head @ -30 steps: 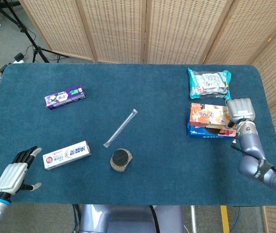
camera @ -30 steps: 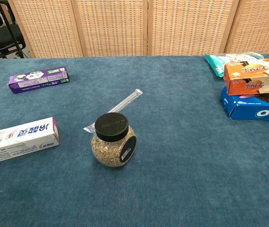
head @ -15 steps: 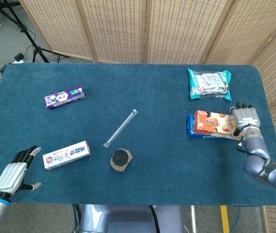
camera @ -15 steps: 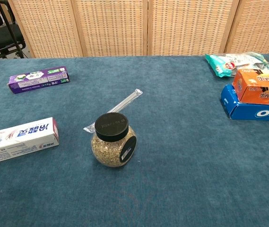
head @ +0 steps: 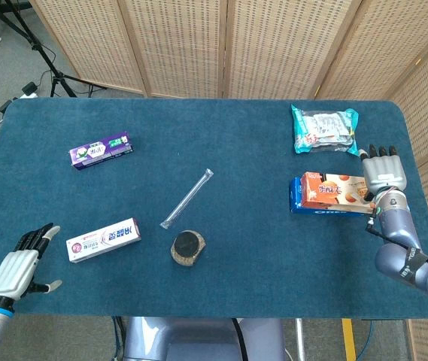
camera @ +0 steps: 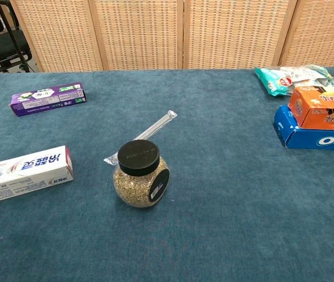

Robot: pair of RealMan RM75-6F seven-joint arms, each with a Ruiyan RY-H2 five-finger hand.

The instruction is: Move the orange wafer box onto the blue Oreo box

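Observation:
The orange wafer box [head: 334,189] lies flat on top of the blue Oreo box [head: 326,210] at the table's right side; the chest view shows the same stack, orange box [camera: 325,108] on blue box [camera: 316,140]. My right hand [head: 383,171] sits just off the right end of the stack with its fingers straight and spread, holding nothing. Whether it touches the box I cannot tell. My left hand [head: 18,263] hovers at the near left corner, fingers apart and empty. Neither hand shows in the chest view.
A teal snack bag [head: 323,128] lies behind the stack. A dark-lidded jar [head: 188,247] and a clear tube [head: 187,198] sit mid-table. A white toothpaste box [head: 103,239] is near my left hand, a purple one [head: 101,150] further back.
The orange box went from tilted in my right hand to lying flat on the Oreo box. The right hand let go, straightened its fingers and drew slightly right. The left hand barely moved.

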